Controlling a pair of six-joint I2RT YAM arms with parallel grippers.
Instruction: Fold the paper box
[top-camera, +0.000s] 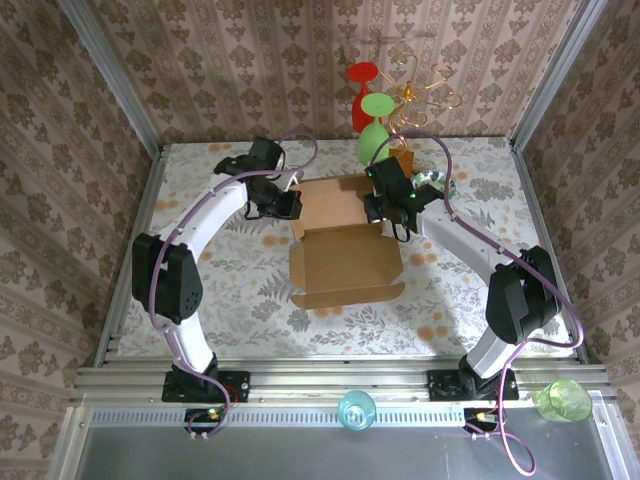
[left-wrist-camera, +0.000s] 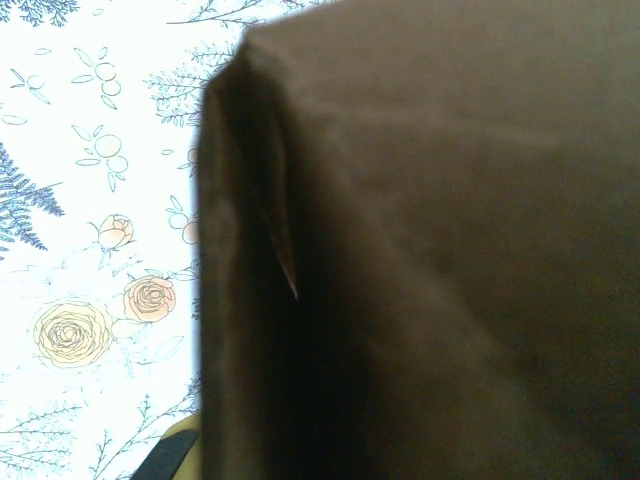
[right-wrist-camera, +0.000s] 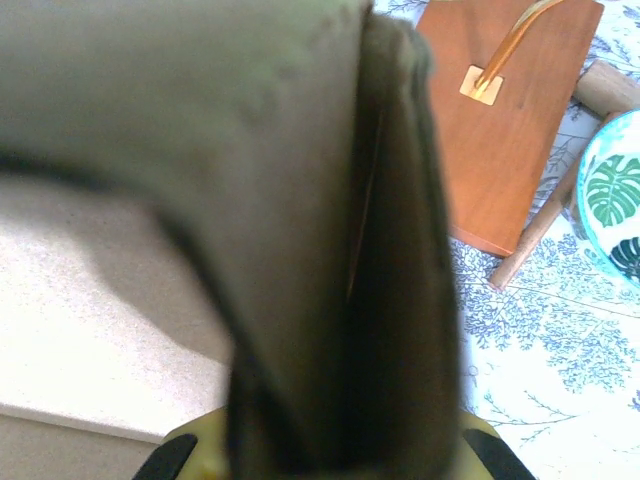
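Both grippers pinched on the paper box (top-camera: 345, 265), one at each rear corner, mid-table.

From my console the box lies in the middle of the flowered table (top-camera: 230, 300), its shallow tray facing up with bare cardboard inside and the front panel spread toward the arm bases. The left gripper (top-camera: 287, 206) is closed tight on the left rear corner wall. The right gripper (top-camera: 380, 207) is closed the same way on the right rear corner, and its wrist camera shows a cardboard fold running down between the fingers (right-wrist-camera: 170, 455). I count one box, one leaf-patterned bowl (right-wrist-camera: 612, 190) beside the orange-brown wooden base (right-wrist-camera: 510, 120), and two cups on the near rail, a teal cup (top-camera: 357, 410) and a green cup (top-camera: 563, 400). What the cups and bowl hold I can't make out.
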